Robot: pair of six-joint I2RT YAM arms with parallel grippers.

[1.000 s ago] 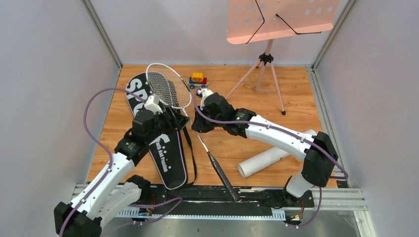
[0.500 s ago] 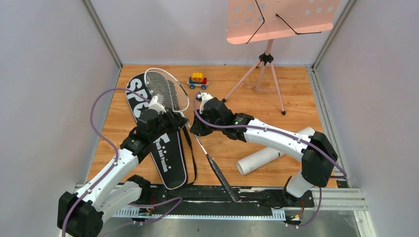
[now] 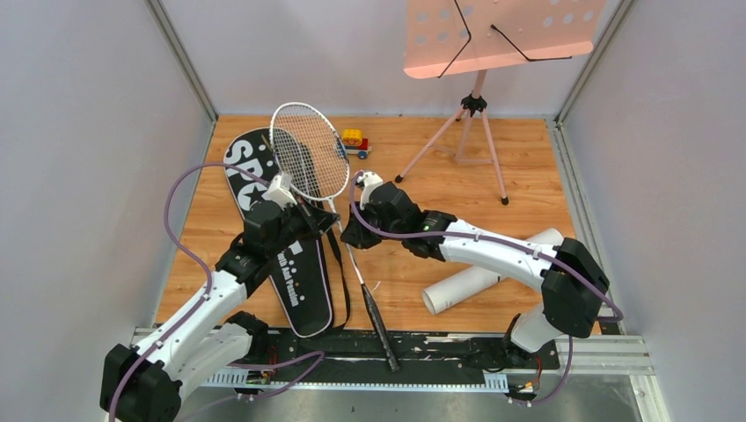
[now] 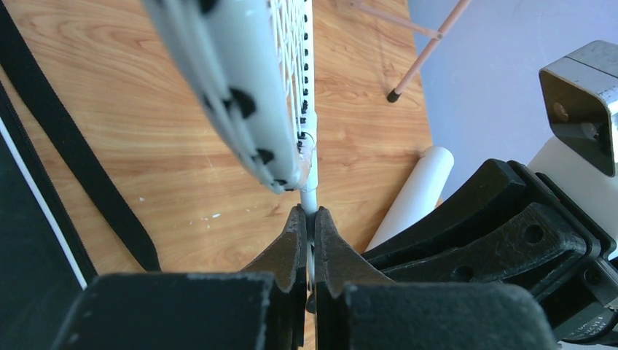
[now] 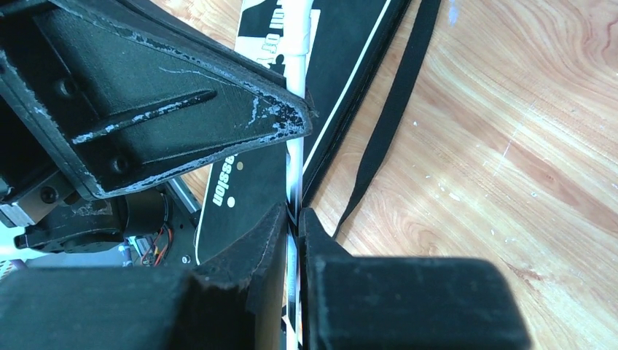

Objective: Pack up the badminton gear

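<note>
Both arms grip one racket (image 3: 310, 156) beside the black bag (image 3: 303, 286). The left gripper (image 4: 307, 219), open a second ago, has clamped on the thin white shaft just below the head. The right gripper (image 5: 293, 216) stays pinched on the same shaft a little lower, just right of the bag. The head has swung right of the bag's far end and now overlaps the toy car (image 3: 356, 138). The handle end has slid nearer the bag. The white tube (image 3: 479, 277) lies well right of the bag.

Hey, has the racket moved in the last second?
Yes. The racket has swung its head to the right: it now overlaps the toy car, which it stood clear of earlier, and its grip end has slid left.
</note>
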